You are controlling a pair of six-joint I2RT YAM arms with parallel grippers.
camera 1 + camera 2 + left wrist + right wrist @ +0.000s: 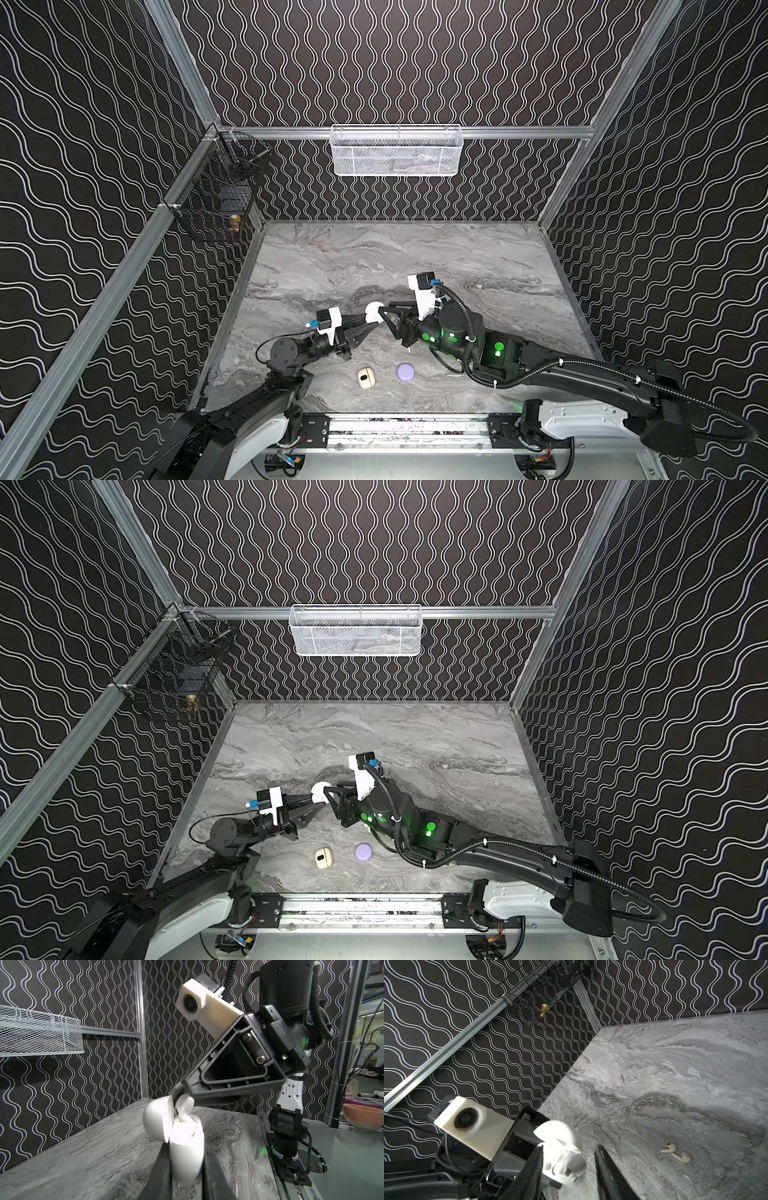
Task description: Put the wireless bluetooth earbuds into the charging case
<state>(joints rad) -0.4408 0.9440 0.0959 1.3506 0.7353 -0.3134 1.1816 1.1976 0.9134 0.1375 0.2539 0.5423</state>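
- One grey marbled table point(415, 257) fills the lower middle of both top views, and my two arms meet just below its centre.
- Two baskets hang on the walls: a white mesh basket point(395, 150) at upper centre and a black wire basket point(214, 195) at upper left.
- My left gripper point(371, 321) is clamped tight on the body of the white charging case point(187, 1153), whose lid point(155, 1120) is swung open.
- My right gripper point(182, 1097) sits at the case's mouth, its jaws part way apart around a white earbud point(186, 1105). The right wrist view shows one finger against the earbud and a gap at the other, so I cannot tell whether it is gripped.
- The left wrist view shows that earbud's stem inside the case's opening.
- Only the top views show a beige case point(365, 377) and a lilac case point(405, 372), lying side by side near bottom centre.
- Only the right wrist view shows two loose white earbuds point(669, 1147), lying together on the marble at lower right.
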